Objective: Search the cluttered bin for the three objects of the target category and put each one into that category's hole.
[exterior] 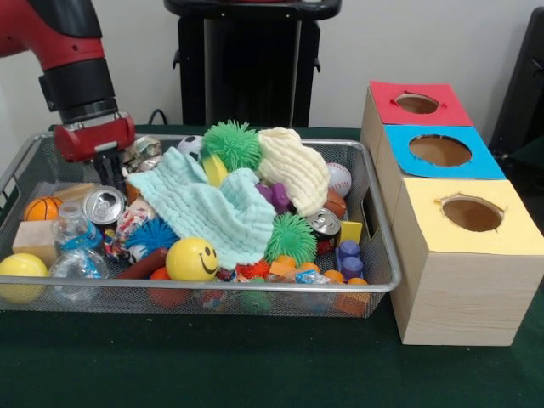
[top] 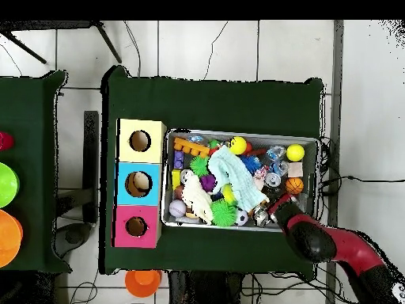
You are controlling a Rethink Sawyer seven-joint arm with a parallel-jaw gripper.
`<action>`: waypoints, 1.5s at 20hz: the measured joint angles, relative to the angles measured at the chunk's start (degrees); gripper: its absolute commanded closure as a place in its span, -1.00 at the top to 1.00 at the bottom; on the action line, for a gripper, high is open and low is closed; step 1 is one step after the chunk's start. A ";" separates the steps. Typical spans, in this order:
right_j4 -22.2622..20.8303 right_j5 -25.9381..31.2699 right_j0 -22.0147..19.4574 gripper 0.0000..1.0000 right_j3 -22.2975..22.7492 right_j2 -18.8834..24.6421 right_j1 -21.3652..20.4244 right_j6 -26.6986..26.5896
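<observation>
A wire mesh bin (exterior: 204, 290) (top: 237, 133) is heaped with toys. A mint cloth (exterior: 204, 208) and a cream cloth (exterior: 293, 166) cover its middle. Around them lie green spiky balls (exterior: 231, 144), a yellow smiley ball (exterior: 191, 259), a small basketball (exterior: 42, 207), a baseball (exterior: 338, 178), a crushed plastic bottle (exterior: 76, 246) and two silver cans (exterior: 104, 204) (exterior: 324, 223). My gripper (exterior: 109, 175) (top: 277, 207) hangs low over the bin's far left corner in the front view, just above the left can. Beside the bin stand a red box (exterior: 387, 102), a blue box (exterior: 476, 161) and a yellow box (exterior: 425, 229), each with a round hole on top.
The bin's walls rise around the gripper on two sides. A shiny crumpled object (exterior: 143, 153) lies right beside the gripper. In the overhead view, orange and green round things (top: 4, 214) sit on a second table at the left edge.
</observation>
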 measured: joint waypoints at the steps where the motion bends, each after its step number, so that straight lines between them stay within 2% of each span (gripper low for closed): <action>1: -1.22 -0.40 1.73 -1.00 -0.33 -0.84 -0.61 0.00; 6: -4.45 -2.04 6.11 -1.00 -1.38 -2.52 -2.18 0.00; 18: -5.63 -2.52 6.34 -1.00 -1.41 -3.01 -2.50 0.00; 30: -8.29 -2.76 11.76 -1.00 -2.90 -8.63 -4.59 0.00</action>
